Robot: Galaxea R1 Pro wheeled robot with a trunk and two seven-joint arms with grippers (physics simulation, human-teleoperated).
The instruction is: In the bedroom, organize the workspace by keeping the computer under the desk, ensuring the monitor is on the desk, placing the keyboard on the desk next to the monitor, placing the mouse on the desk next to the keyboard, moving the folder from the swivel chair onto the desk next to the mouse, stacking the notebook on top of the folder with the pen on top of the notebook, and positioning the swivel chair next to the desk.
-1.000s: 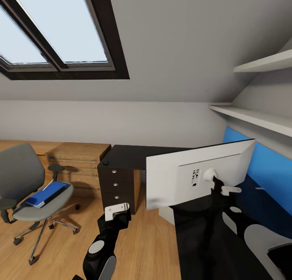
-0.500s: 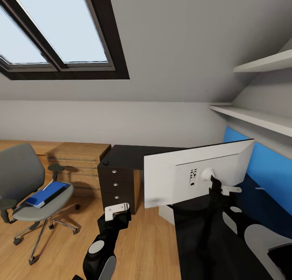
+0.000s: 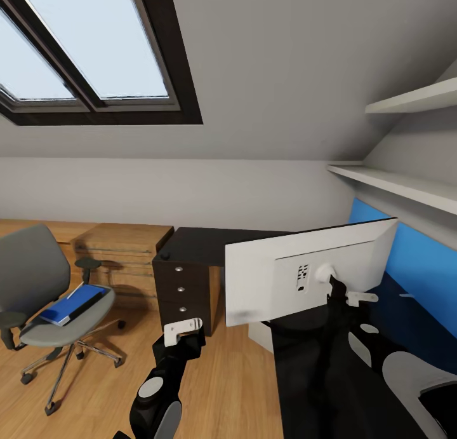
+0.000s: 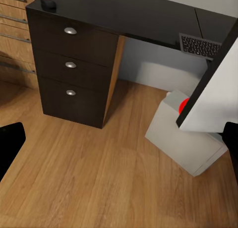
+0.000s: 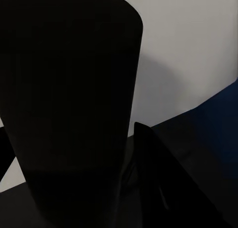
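Head view, right tool: our right tool [image 3: 346,297] sits at the monitor's thin black stand behind the pale back panel; we cannot tell whether its fingers are closed on the stand.
Right wrist view: a broad dark shape up close, most likely the stand, with pale wall and the black table beyond.
Left tool: our left tool [image 3: 184,330] hangs free over the wood floor, fingers spread wide [image 4: 10,148], holding nothing.
Monitor: the monitor [image 3: 304,270] stands over the table [image 3: 203,245], its wide screen tilted, one end jutting past the table edge.
Handling: we judge it stiff, top-heavy and prone to swing; the stand near the back mount looks the safest hold, not the thin panel edges.
Computer: the computer [image 4: 186,139] lies on the floor beside the drawer pedestal [image 4: 72,69], part under the table.
Keyboard: the keyboard [image 4: 200,44] rests on the table.
Folder: the folder [image 3: 70,303] lies on the swivel chair [image 3: 44,299], well apart from the table.
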